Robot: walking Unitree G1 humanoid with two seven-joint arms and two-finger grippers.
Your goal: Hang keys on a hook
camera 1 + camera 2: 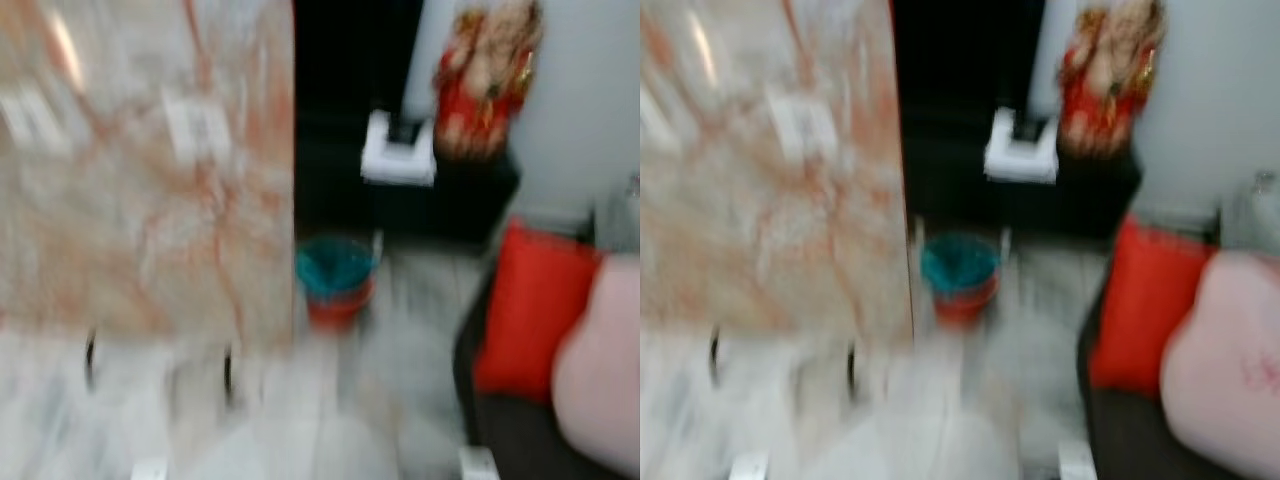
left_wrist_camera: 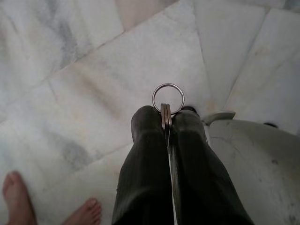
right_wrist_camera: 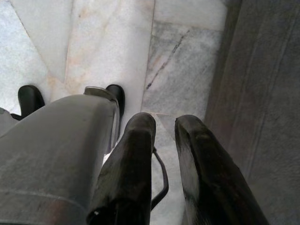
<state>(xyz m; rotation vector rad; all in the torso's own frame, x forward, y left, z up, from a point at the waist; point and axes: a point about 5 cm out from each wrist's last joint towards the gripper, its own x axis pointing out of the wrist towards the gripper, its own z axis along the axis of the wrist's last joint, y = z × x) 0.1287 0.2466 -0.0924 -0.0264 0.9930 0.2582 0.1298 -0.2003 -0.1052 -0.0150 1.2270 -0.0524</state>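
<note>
Gripping the keys [image 2: 167, 108] at frame centre, my left pincer [image 2: 166, 123] is clamped shut so the ring juts out, ready for a hook. My right pincer [image 3: 165, 126] hangs slightly parted, empty.

Head views are blurred. A marble-patterned wall panel [image 1: 140, 170] occupies the left. A teal-lined bucket [image 1: 336, 278] stands on the marble floor [image 2: 93, 84] just beside the panel's edge. A red-and-gold figurine [image 1: 487, 75] (details indistinct) sits above a dark cabinet [image 1: 460, 200]. A red cushion [image 1: 530, 305] touches a pink cushion [image 1: 605, 370]. Bare toes [image 2: 18, 199] rest on the floor.
</note>
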